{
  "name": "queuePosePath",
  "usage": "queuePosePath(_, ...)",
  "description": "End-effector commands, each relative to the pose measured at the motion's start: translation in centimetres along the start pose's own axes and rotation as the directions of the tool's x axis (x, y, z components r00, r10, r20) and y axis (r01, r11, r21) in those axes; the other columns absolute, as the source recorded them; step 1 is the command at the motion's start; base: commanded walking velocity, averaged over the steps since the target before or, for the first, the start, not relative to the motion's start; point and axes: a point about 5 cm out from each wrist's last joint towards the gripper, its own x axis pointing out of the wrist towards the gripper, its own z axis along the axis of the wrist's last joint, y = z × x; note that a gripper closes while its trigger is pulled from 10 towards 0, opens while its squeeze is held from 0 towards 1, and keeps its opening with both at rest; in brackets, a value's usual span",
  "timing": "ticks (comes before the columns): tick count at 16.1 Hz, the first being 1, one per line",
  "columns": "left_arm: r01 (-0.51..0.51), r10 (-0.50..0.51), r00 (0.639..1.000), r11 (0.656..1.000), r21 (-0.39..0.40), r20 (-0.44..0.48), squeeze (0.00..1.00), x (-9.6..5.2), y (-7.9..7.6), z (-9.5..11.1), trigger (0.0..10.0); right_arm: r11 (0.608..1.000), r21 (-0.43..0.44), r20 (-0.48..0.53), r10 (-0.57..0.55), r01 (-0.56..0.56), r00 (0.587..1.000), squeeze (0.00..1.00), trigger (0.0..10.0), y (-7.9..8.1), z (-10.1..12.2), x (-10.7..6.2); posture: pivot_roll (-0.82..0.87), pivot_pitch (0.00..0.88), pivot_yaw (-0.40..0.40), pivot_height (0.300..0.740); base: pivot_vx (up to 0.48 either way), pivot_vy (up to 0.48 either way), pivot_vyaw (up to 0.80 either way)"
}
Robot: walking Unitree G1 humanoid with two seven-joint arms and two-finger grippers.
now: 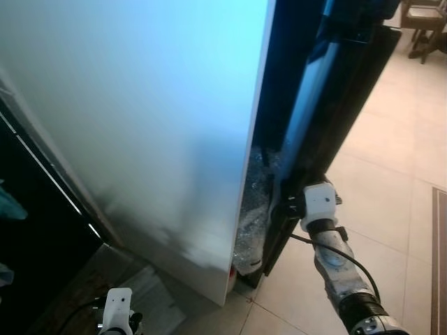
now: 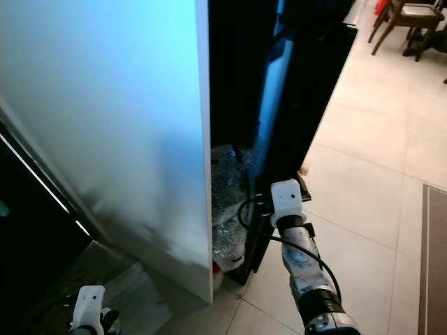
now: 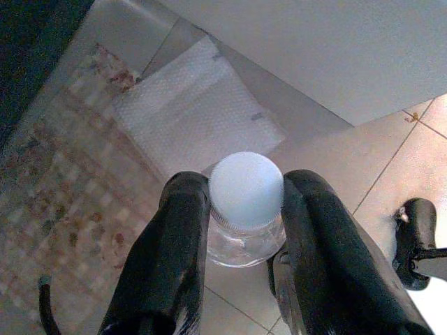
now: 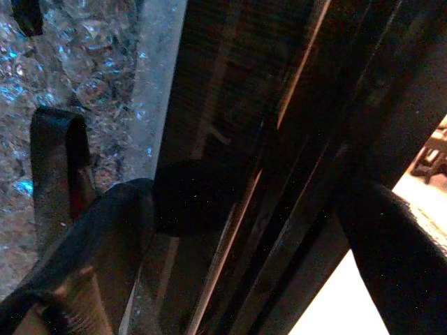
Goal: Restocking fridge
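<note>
A clear jar (image 3: 244,209) with a white lid was gripped between the fingers (image 3: 167,258) of the left gripper (image 3: 246,230), held low over the tiled floor (image 3: 391,174). Farther off, the right gripper (image 4: 237,237) was spread wide astride the dark fridge door (image 1: 328,118) edge, beside bubble wrap (image 4: 77,77).

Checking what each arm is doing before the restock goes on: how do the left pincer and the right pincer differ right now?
The left pincer hangs low over the tiled floor, while the right pincer reaches forward to the dark fridge door. The left pincer is shut on a clear bottle with a white cap, while the right pincer is spread around the door's edge, carrying nothing. Both have two long black fingers.
</note>
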Motion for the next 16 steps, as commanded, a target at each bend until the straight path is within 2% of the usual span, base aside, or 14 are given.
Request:
queuePosePath(1, -0.002, 0.002, 1.000, 1.000, 0.005, -0.002, 0.00, 0.0, 0.0, -0.2, 10.0, 0.988, -0.012, -0.074, -0.157, 0.157, 0.985, 0.00, 10.0, -3.2, -1.3, -0.5, -0.09, 0.064, 0.001, 0.740, 0.000, 0.000, 0.00)
queuePosePath(6, 0.003, -0.003, 1.000, 1.000, 0.015, 0.003, 0.00, 0.0, -0.2, 0.0, 10.0, 0.980, -0.035, -0.098, -0.201, 0.198, 0.975, 0.00, 10.0, -3.8, -2.0, -1.1, -0.09, 0.062, 0.003, 0.740, 0.000, 0.000, 0.00)
queuePosePath(11, -0.002, 0.003, 1.000, 0.998, 0.059, -0.005, 0.00, 0.0, -0.1, -0.1, 10.0, 0.974, -0.049, -0.113, -0.227, 0.223, 0.967, 0.00, 10.0, -3.9, -2.4, -1.4, -0.09, 0.065, 0.004, 0.740, 0.000, 0.000, 0.00)
queuePosePath(16, -0.009, 0.010, 1.000, 0.998, 0.067, -0.015, 0.00, 0.0, -0.1, -0.3, 10.0, 0.969, -0.058, -0.120, -0.245, 0.239, 0.962, 0.00, 10.0, -4.1, -2.5, -1.5, -0.09, 0.066, 0.004, 0.740, 0.000, -0.268, 0.00)
